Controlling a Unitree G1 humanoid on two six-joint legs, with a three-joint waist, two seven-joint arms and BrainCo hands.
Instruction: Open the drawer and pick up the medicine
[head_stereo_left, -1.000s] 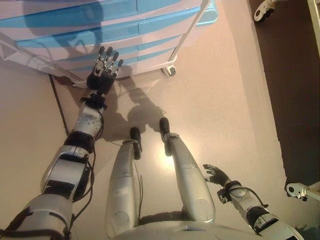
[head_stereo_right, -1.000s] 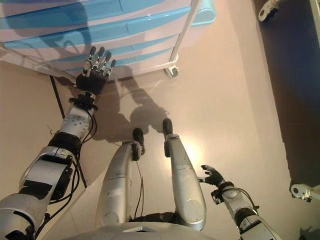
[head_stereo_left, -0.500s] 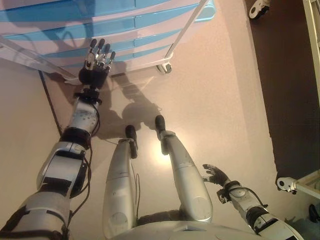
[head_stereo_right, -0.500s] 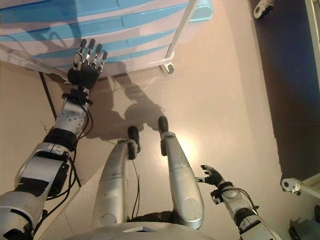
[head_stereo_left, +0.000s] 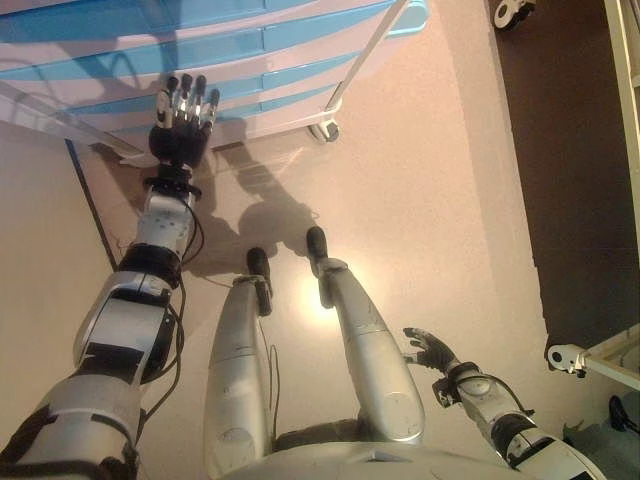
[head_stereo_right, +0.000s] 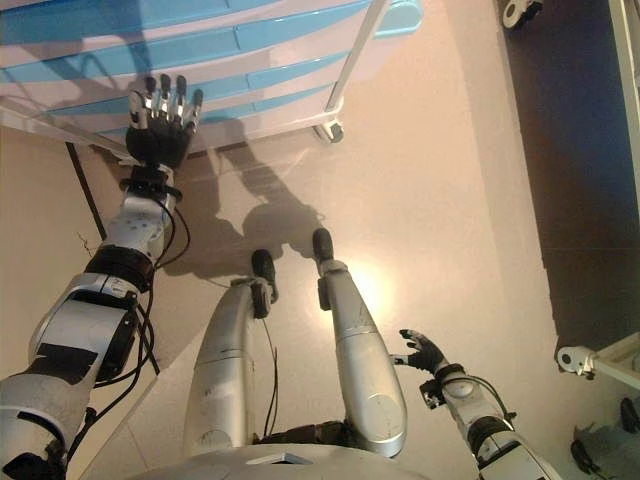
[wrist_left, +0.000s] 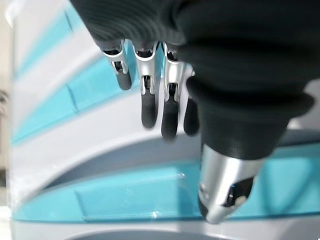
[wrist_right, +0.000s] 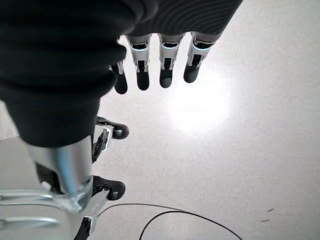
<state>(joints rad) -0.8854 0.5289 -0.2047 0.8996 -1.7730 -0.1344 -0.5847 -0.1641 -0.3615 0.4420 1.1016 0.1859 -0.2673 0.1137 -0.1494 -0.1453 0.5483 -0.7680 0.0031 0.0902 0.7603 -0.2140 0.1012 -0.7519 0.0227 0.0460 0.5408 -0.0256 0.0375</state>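
A white drawer cabinet with several translucent blue drawer fronts stands on castors along the top of the head views. All drawers look closed; no medicine is in sight. My left hand is stretched out in front of the lower drawers, its fingers straight and spread, just short of a blue drawer front. I cannot tell if the fingertips touch it. My right hand hangs low beside my right side with relaxed fingers, holding nothing over bare floor.
The cabinet's castor and white corner post stand right of my left hand. A dark floor area lies to the right. White wheeled frame parts show at the lower right and another castor at the top right.
My left hand has shifted left along the cabinet's lower drawers, still open. The camera has moved slightly as well. My right hand has stayed where it was.
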